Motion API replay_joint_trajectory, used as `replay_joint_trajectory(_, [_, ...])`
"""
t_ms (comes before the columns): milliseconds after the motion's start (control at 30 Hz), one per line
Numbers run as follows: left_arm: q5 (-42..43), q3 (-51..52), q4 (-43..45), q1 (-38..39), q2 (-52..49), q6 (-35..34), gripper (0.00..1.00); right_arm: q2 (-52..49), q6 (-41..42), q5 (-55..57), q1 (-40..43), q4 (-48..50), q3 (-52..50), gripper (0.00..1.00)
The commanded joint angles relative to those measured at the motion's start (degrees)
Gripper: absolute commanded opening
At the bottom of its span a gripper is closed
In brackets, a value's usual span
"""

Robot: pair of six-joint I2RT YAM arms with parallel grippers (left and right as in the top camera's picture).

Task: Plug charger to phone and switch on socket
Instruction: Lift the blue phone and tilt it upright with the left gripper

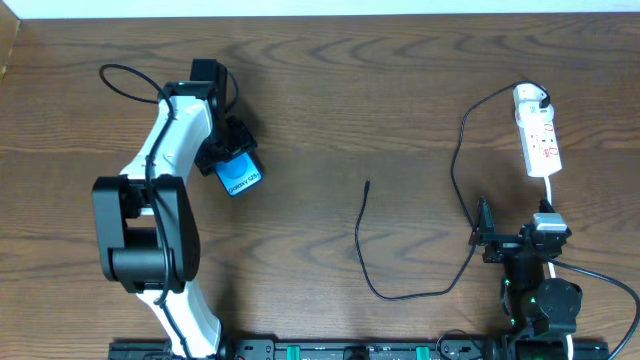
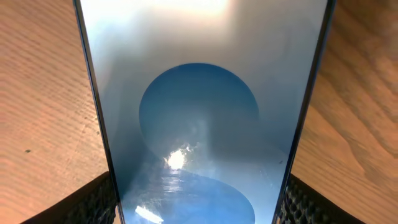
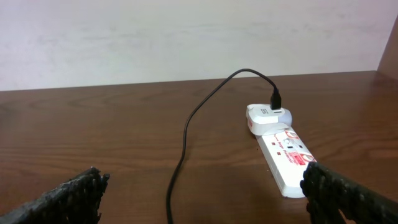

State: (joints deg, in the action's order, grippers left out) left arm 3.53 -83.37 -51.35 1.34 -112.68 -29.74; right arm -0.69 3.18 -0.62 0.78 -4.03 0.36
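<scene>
The left hand [image 1: 231,155] is closed on the phone [image 1: 239,177]. In the left wrist view its two dark fingers [image 2: 93,202] press the long edges of the phone, one on each side. The screen shows a pale blue with a darker blue circle. A white strip on the screen carries writing, but from overhead it is too small to read.

To the right of this hand, well apart from it, the small plug tip [image 1: 367,183] of the charger [image 1: 362,245] lies free on the worktop [image 1: 330,90]. The black cable curves toward the right hand [image 3: 202,180] and then runs away in front of it to the white adapter [image 3: 264,116].

The right hand is wide open, with nothing between its fingers. The socket [image 3: 287,155] lies ahead of it, near its right finger, with the adapter sitting in the far end. Its red markings cannot be read.
</scene>
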Motion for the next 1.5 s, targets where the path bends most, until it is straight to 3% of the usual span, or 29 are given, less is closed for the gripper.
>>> replay_joint_trajectory(0, [2.64, -1.31, -0.44, -0.02, 2.4, 1.09, 0.07, 0.31, -0.68, -0.33, -0.66, -0.24, -0.07, 0.99])
replay_joint_trajectory(300, [31.1, -1.31, 7.04, -0.02, 4.76, 0.52, 0.07, 0.31, -0.68, -0.33, -0.66, -0.26, -0.07, 0.99])
replay_joint_trajectory(467, [45.59, -1.31, 12.7, -0.02, 4.79, -7.13, 0.07, 0.31, -0.68, -0.33, -0.66, -0.24, -0.07, 0.99])
replay_joint_trajectory(767, [62.97, -1.31, 21.29, -0.02, 4.79, -23.56, 0.08, 0.31, -0.68, -0.33, -0.66, -0.24, -0.04, 0.99])
replay_joint_trajectory(1233, [75.41, -1.31, 22.18, -0.02, 4.79, -42.53, 0.07, 0.31, -0.68, -0.33, -0.66, -0.24, -0.07, 0.99])
replay_joint_trajectory(1467, [75.58, -1.31, 22.16, -0.02, 4.81, -45.4, 0.07, 0.31, -0.68, -0.33, -0.66, -0.26, -0.07, 0.99])
